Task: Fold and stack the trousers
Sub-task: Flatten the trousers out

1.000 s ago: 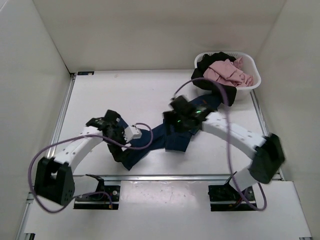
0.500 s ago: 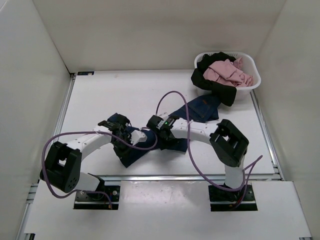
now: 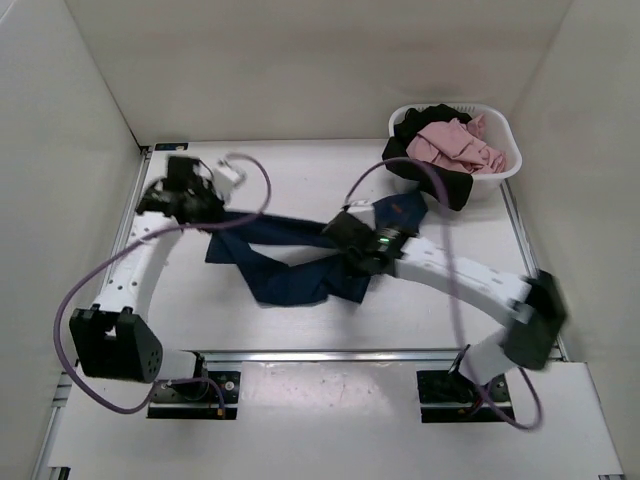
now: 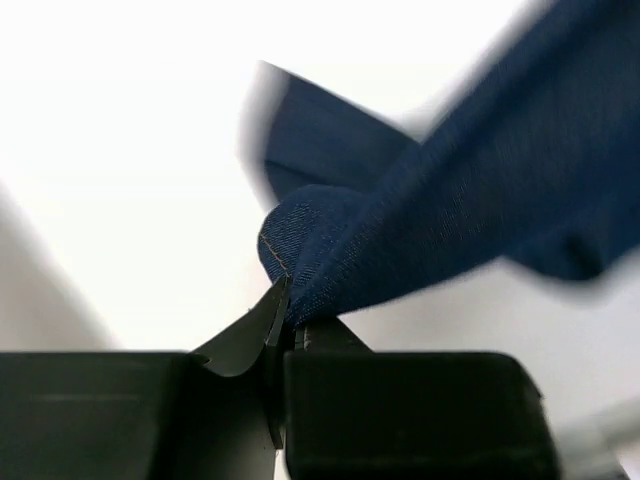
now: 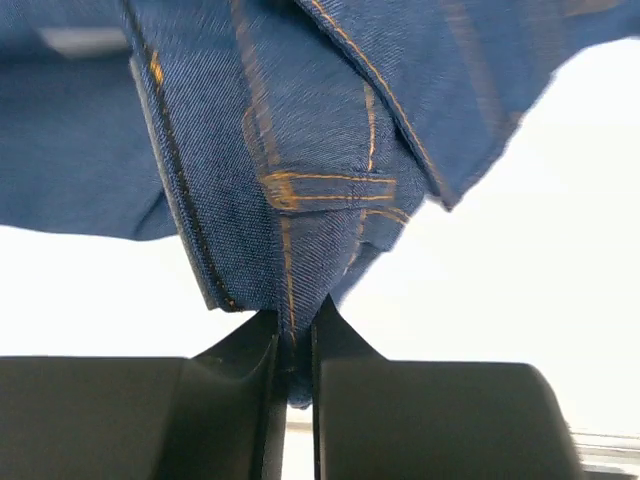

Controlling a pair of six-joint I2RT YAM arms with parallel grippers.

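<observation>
The trousers (image 3: 290, 262) are dark navy denim with tan stitching, stretched in a band across the middle of the table. My left gripper (image 3: 205, 207) is at the far left of the table, shut on one end of the trousers (image 4: 400, 235), with a hem edge pinched between its fingertips (image 4: 255, 325). My right gripper (image 3: 352, 240) sits near the table's centre, shut on the waistband part of the trousers (image 5: 300, 190), next to a belt loop. A further part of the denim runs toward the basket.
A white laundry basket (image 3: 505, 172) stands at the back right, holding pink and black clothes; a black garment (image 3: 435, 180) hangs over its front rim. White walls enclose the table on three sides. Purple cables loop over both arms.
Both grippers have shut on the trousers. My left arm has swung from the near left to the far left, pulling the denim out into a band. The right gripper has stayed nearly in place.
</observation>
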